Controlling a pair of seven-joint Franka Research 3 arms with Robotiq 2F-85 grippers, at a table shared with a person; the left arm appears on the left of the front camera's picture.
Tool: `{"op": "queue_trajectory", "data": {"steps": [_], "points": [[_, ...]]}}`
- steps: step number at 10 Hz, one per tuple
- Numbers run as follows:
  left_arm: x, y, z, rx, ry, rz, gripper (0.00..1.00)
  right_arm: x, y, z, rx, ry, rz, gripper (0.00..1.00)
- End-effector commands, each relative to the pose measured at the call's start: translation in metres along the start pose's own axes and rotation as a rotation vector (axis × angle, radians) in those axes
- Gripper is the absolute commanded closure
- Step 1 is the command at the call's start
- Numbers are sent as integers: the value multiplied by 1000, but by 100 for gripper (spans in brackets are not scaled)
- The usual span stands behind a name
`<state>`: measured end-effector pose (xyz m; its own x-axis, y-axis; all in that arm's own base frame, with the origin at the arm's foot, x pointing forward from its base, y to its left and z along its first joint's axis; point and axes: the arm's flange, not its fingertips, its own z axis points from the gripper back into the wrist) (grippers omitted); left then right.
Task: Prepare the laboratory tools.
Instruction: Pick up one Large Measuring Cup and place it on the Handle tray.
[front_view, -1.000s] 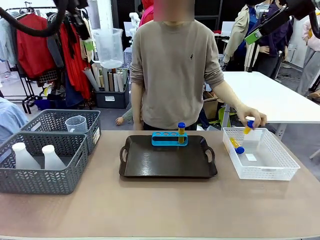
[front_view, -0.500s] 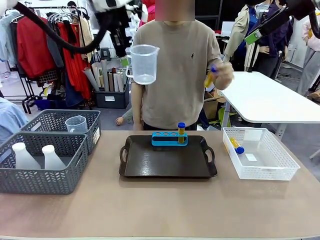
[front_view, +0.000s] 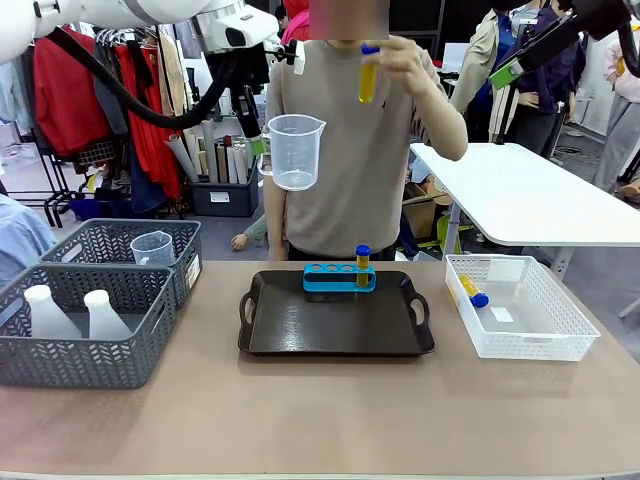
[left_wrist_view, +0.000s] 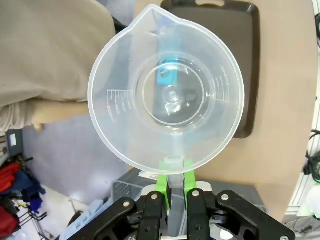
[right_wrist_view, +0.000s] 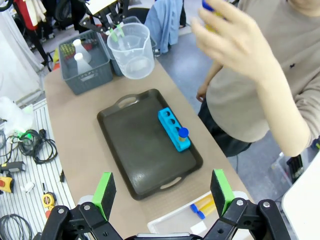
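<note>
Over a tan table, in a room hung with clothes, a clear measuring jug with printed scale marks hangs upright and empty. Its handle is clenched in the left gripper. The right gripper is spread wide, holding nothing. A person's hand holds up a yellow tube with a blue cap. Another tube stands in the blue rack on the dark tray, and more tubes lie in the white basket. The grey baskets hold two white flasks and a second jug.
</note>
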<state>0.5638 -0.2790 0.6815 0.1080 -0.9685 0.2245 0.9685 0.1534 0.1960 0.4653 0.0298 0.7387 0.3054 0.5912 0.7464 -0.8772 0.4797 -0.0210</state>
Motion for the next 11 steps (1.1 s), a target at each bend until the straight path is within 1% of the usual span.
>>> {"op": "queue_trajectory", "data": {"steps": [1,3,4,6,7,10,11], "points": [[3,-2,4,8,0,3,100,0,1,0,-1,0,4,0],[1,-1,0,-1,-1,-2,100,0,1,0,-1,0,4,0],[14,-5,-15,-24,-3,-45,100,0,1,0,-1,0,4,0],[58,-16,-73,-112,9,-164,100,0,1,0,-1,0,4,0],[73,-21,-98,-135,-28,-216,100,0,1,0,-1,0,4,0],[96,-40,-180,-177,-18,-248,100,0,1,0,-1,0,4,0],[99,-47,-199,-198,-22,-251,100,0,1,0,-1,0,4,0]]}}
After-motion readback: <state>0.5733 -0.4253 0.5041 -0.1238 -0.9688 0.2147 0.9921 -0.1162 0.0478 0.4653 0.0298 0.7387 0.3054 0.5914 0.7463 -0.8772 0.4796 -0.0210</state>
